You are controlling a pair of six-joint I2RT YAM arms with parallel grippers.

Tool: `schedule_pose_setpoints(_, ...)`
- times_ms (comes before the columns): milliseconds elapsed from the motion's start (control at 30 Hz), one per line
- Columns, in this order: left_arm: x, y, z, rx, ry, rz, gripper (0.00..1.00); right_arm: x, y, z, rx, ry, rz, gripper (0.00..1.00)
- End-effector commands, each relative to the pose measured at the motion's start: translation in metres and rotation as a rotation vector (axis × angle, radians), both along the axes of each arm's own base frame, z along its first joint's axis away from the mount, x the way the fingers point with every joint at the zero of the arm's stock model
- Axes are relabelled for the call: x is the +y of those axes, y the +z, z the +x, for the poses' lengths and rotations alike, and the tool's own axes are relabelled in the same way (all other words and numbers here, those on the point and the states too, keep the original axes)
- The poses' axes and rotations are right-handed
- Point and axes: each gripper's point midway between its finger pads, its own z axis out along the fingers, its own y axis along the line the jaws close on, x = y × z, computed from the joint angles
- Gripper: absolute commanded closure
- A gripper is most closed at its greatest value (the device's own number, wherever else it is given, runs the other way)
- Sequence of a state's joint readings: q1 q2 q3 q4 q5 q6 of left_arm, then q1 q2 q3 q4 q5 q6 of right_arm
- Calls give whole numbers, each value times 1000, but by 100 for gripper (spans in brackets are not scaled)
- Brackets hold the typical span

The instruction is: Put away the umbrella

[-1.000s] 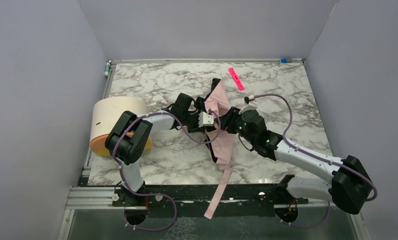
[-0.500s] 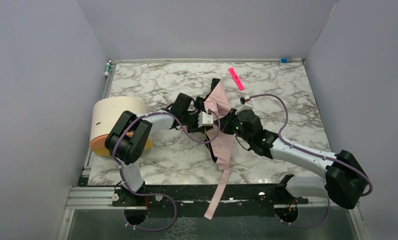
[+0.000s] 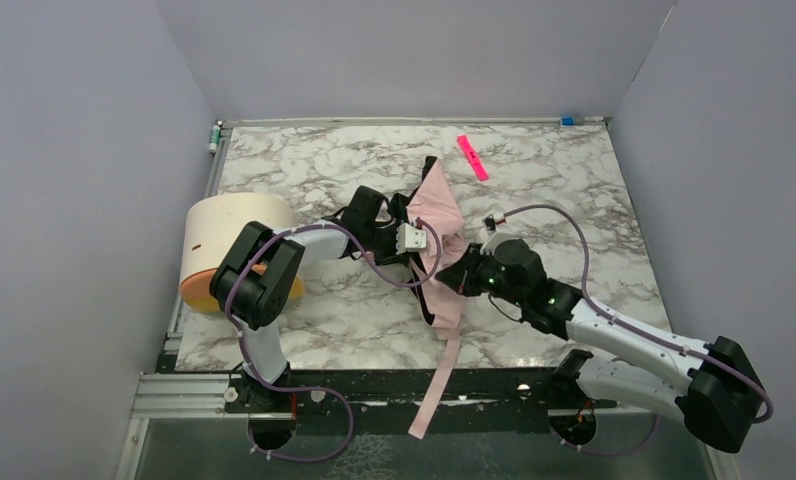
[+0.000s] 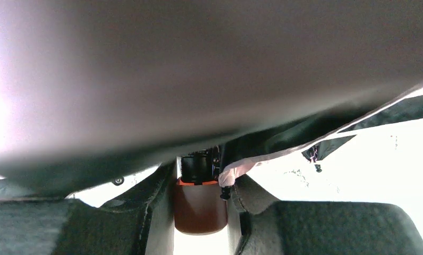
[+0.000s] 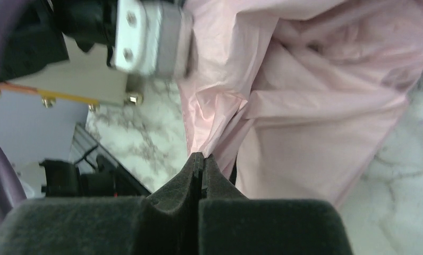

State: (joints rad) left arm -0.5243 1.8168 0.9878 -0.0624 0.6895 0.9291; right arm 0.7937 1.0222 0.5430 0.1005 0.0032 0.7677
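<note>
The pale pink umbrella (image 3: 441, 210) lies half folded in the middle of the marble table, black lining showing at its edges, and its pink strap (image 3: 432, 395) trails over the front edge. My left gripper (image 3: 406, 238) is at its left side. In the left wrist view (image 4: 201, 186) the jaws are shut on the umbrella's handle (image 4: 199, 204), with pink fabric (image 4: 241, 167) draped overhead. My right gripper (image 3: 454, 272) is at the umbrella's lower right. In the right wrist view (image 5: 199, 158) its jaws are pressed together on a fold of the fabric (image 5: 315, 106).
A cream cylinder with an orange end (image 3: 229, 240) lies at the table's left edge beside the left arm. A bright pink strip (image 3: 472, 157) lies at the back right of the umbrella. Grey walls close in the left, back and right sides.
My right arm has pulled back toward the front right, and the pink fabric has spread wider on that side. The left arm has not moved.
</note>
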Motion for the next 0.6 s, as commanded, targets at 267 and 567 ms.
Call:
schedule_pose_setpoints(267, 4, 1, 0, 22, 13, 21, 100, -28, -75, -108, 455, 142, -129, 99)
schedule_pose_setpoints(567, 4, 1, -1, 22, 14, 21, 100, -48, -62, -100, 368, 56, -173, 99)
